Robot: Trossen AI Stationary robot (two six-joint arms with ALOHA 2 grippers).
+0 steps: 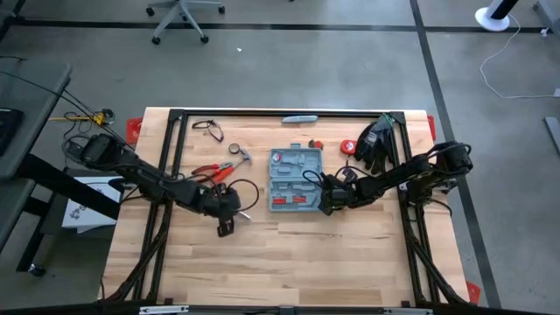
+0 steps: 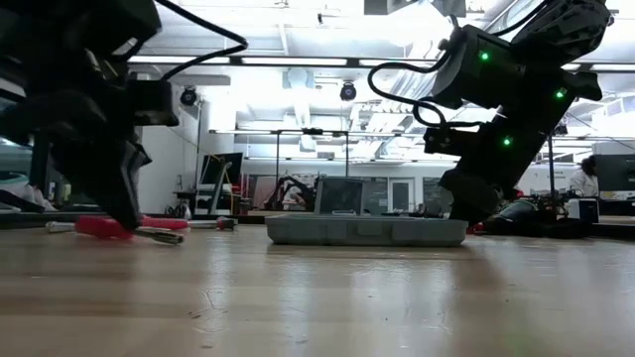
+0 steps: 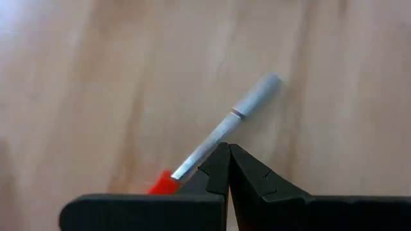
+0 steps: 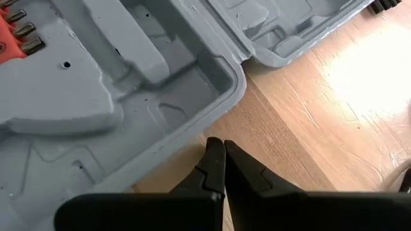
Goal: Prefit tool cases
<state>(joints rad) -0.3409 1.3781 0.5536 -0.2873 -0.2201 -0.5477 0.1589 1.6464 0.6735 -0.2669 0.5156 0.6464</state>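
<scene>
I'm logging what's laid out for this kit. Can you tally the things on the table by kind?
Open blue-grey plastic tool case: 1
Red-handled pliers: 1
Small hammer: 1
Red-handled screwdriver: 1
Black gloves: 1 pile
Slim grey bar: 1
Red tape measure: 1
Small red item: 1
Tape roll: 1
Small black item: 1
Total: 10

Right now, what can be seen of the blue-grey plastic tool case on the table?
The blue-grey plastic tool case lies open and flat mid-table, both hinged halves up, showing moulded recesses. Red-handled bits sit in one half; most recesses look empty. The shut right gripper is just off its rim, apparently not touching.
</scene>
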